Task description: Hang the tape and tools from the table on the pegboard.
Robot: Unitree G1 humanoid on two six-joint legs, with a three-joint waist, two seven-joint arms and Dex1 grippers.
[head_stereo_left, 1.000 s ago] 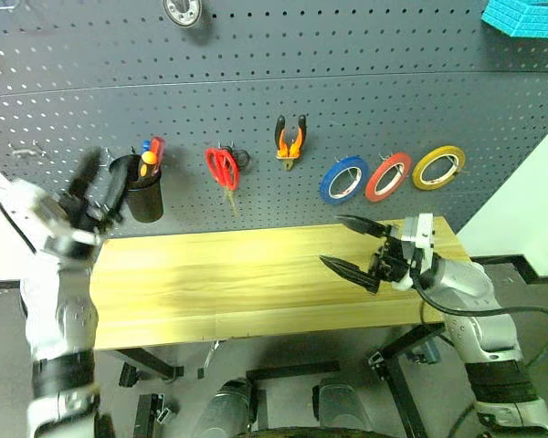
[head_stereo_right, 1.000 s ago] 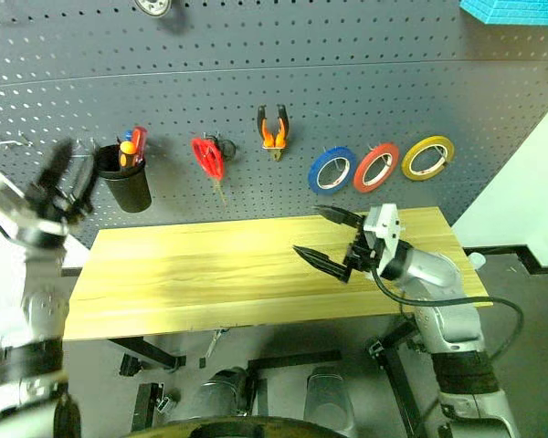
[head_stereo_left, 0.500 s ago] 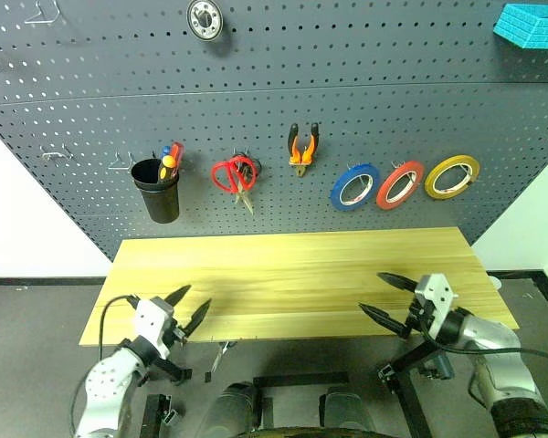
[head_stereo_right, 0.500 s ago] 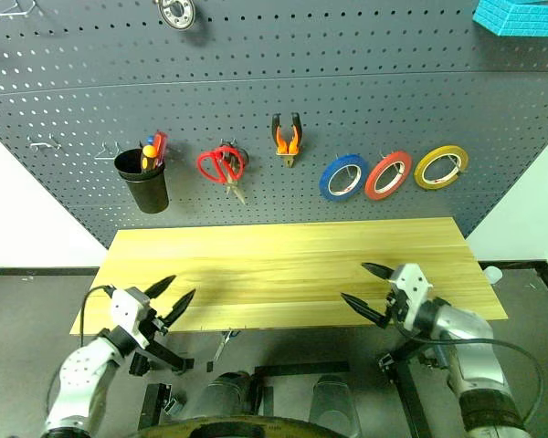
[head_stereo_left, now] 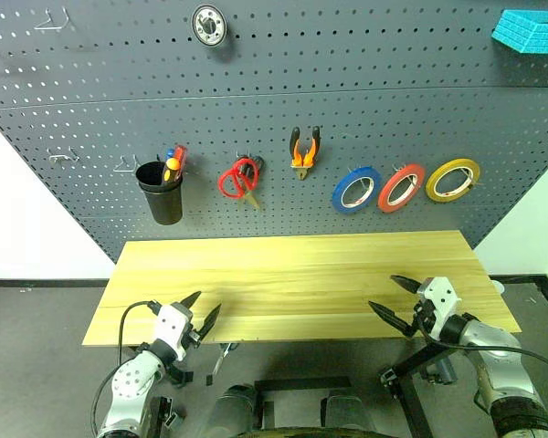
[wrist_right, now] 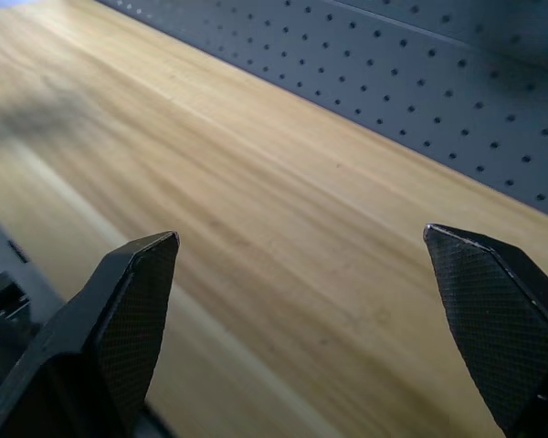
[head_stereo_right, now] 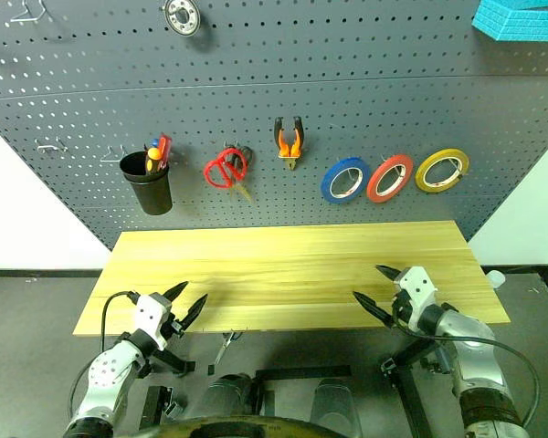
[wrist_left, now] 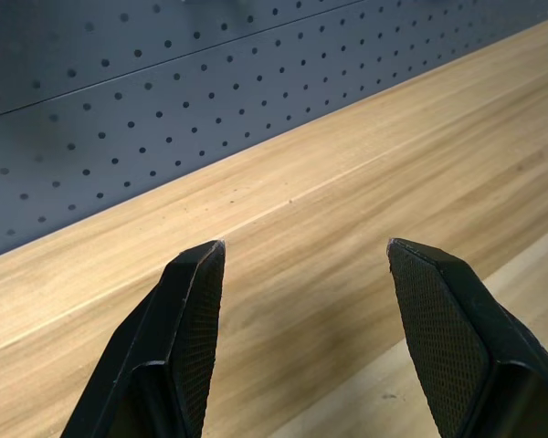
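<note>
Your desk (head_stereo_left: 301,274) carries nothing; the red tape (head_stereo_left: 401,187), red-handled scissors (head_stereo_left: 238,177) and pliers (head_stereo_left: 304,150) hang on the pegboard (head_stereo_left: 283,119), the blue-handled screwdriver apparently in the black cup (head_stereo_left: 163,192). Both claws are empty at the near edge: left claw (head_stereo_left: 201,313) partly spread, right claw (head_stereo_left: 395,299) wide. The scissors hang askew, so bumping the board could shake them off.

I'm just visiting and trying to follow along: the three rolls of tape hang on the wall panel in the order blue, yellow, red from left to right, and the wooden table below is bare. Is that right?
Not quite. In the left eye view the order from left to right is blue tape, red tape, then yellow tape on the wall panel. The rest holds: the wooden table is bare.
</note>
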